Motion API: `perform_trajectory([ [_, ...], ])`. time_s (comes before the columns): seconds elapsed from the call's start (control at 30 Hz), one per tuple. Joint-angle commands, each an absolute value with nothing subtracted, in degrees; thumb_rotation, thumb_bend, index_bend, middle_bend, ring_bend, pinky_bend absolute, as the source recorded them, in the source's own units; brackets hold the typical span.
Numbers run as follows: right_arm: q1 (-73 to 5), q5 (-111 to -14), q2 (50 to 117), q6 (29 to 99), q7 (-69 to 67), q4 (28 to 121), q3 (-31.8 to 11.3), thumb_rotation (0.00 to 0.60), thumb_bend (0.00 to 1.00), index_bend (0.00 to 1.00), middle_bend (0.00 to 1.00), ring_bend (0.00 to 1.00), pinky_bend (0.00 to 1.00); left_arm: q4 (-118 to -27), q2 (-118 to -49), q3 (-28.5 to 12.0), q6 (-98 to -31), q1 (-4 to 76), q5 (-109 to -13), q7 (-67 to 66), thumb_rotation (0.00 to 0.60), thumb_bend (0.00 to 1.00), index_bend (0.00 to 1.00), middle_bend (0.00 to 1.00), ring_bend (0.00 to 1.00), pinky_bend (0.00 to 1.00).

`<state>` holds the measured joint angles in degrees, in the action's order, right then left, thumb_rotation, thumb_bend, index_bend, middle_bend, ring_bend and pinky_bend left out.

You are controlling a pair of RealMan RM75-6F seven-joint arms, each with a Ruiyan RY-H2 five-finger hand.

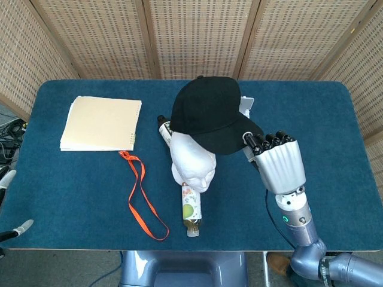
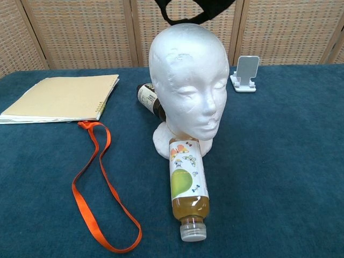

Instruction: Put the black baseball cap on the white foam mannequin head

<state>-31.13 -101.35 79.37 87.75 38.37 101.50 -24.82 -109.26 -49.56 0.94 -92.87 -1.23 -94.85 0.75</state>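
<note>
Your right hand (image 1: 276, 160) holds the cap (image 1: 210, 113) by its brim, fingers closed on it. The cap hangs in the air just above the head (image 1: 192, 156), near the middle of the desk (image 1: 335, 119). Your left hand (image 1: 12, 230) is at the desk's front left corner, and it is wide open.

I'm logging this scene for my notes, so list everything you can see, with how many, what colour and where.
black baseball cap: one, black, held above the mannequin head
white foam mannequin head: one, white, table centre
drink bottles: three; yellow-liquid bottle lying in front of the head, one dark and one lighter one behind
orange ribbon loop: one, left of the head
beige paper folder: one, far left
white phone stand: one, behind right
blue table cloth: one
right hand: grips the cap's brim
left hand: barely visible, lower left edge
</note>
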Motion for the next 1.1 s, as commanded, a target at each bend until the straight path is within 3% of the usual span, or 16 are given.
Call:
perform_trajectory([
  [0.03,-31.6,-102.7,79.8,87.5,39.5,102.5,-23.9,0.6,0.53,0.98,1.0,1.0,1.0,-109.2,-49.5,0.9,-92.9,-1.2,-94.9,0.8,0.6,0.0,0.0,0.0,0.0,0.0],
  [0.63,-30.9,-107.1,84.6,86.3,45.6,99.6,-15.8,0.6,0.53,0.98,1.0,1.0,1.0,-108.9,-49.1,1.0,-93.1,-1.3,-95.0,2.0,0.6,0.0,0.0,0.0,0.0,0.0],
  [1.1,-30.0,-106.0,86.7,85.2,45.9,97.7,-13.8,0.6,0.53,0.98,1.0,1.0,1.0,-109.0,-49.1,0.9,-93.1,-1.3,-94.8,2.0,0.6,0.0,0.0,0.0,0.0,0.0],
])
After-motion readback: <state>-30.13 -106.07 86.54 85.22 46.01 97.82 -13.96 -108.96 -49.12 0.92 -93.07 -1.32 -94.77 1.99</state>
